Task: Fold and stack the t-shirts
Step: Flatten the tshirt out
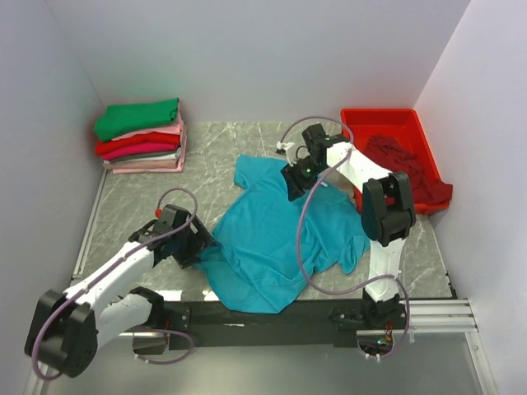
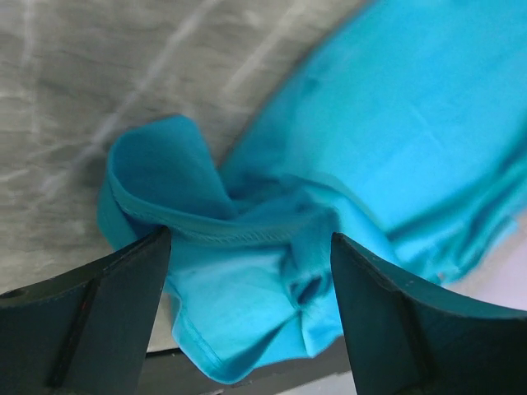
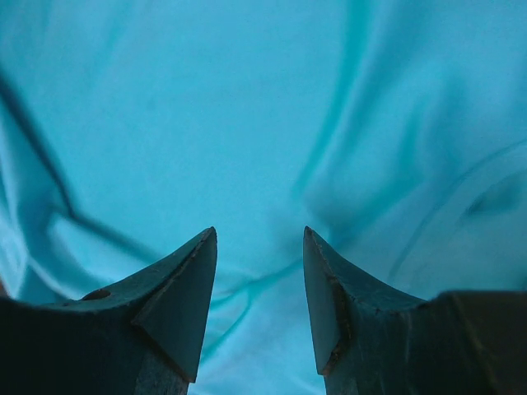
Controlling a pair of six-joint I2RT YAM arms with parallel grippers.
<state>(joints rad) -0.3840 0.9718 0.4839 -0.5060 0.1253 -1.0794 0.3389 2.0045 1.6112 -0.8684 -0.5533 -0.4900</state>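
Note:
A teal-blue t-shirt (image 1: pixel 276 239) lies rumpled and spread across the middle of the table. My left gripper (image 1: pixel 199 247) is at its near-left edge. In the left wrist view that gripper (image 2: pixel 249 239) is open, its jaws standing wide on either side of a bunched hem fold of the teal cloth (image 2: pixel 395 123). My right gripper (image 1: pixel 294 183) hovers over the shirt's far part. In the right wrist view it (image 3: pixel 258 232) is open just above wrinkled teal cloth (image 3: pixel 247 107), with nothing pinched. Several folded t-shirts (image 1: pixel 142 136), green on top, are stacked at the back left.
A red plastic tray (image 1: pixel 375 119) sits at the back right with a dark maroon t-shirt (image 1: pixel 408 169) crumpled in it and hanging over its near rim. Grey walls close in three sides. The black rail (image 1: pixel 247 313) runs along the table's near edge.

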